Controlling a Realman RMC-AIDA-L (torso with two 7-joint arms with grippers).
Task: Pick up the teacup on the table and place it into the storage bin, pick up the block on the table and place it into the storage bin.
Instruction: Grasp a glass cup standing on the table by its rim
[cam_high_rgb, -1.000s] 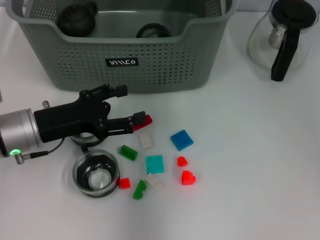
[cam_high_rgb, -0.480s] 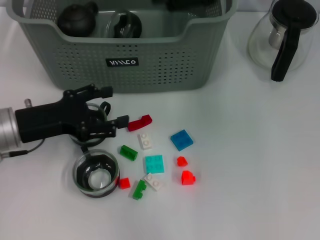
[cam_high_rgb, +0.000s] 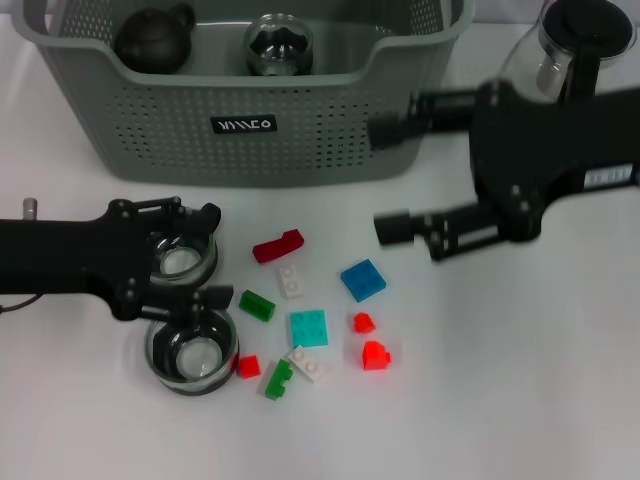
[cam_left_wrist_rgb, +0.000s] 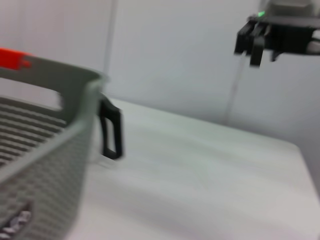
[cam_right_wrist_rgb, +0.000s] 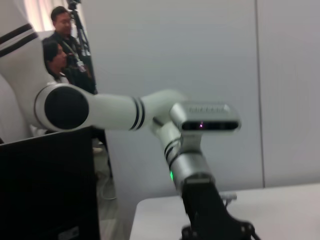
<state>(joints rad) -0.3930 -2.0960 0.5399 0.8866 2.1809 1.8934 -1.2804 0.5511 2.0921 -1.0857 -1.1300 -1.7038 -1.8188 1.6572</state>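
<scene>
The grey-green storage bin (cam_high_rgb: 250, 150) stands at the back, also seen as a perforated wall (cam_left_wrist_rgb: 45, 150). Inside it lie a glass teacup (cam_high_rgb: 278, 45) and a dark teapot (cam_high_rgb: 150, 35). My left gripper (cam_high_rgb: 205, 255) lies low at the left, open, its fingers hovering above a small glass teacup (cam_high_rgb: 182, 262) on the table. A larger glass cup (cam_high_rgb: 193, 352) sits just in front. Several blocks lie scattered mid-table: red (cam_high_rgb: 278, 246), blue (cam_high_rgb: 363, 279), cyan (cam_high_rgb: 309, 328), green (cam_high_rgb: 256, 305). My right gripper (cam_high_rgb: 392, 180) hovers open and empty right of the bin.
A glass teapot with a black handle (cam_high_rgb: 560, 60) stands at the back right, partly behind my right arm. More small blocks, red (cam_high_rgb: 376, 355), white (cam_high_rgb: 291, 281) and green (cam_high_rgb: 279, 379), lie near the front. Bare white table stretches to the right.
My left gripper drew back leftward from the red block and now hovers above the small teacup. My right arm came out of the bin to the right, leaving a glass teacup inside.
</scene>
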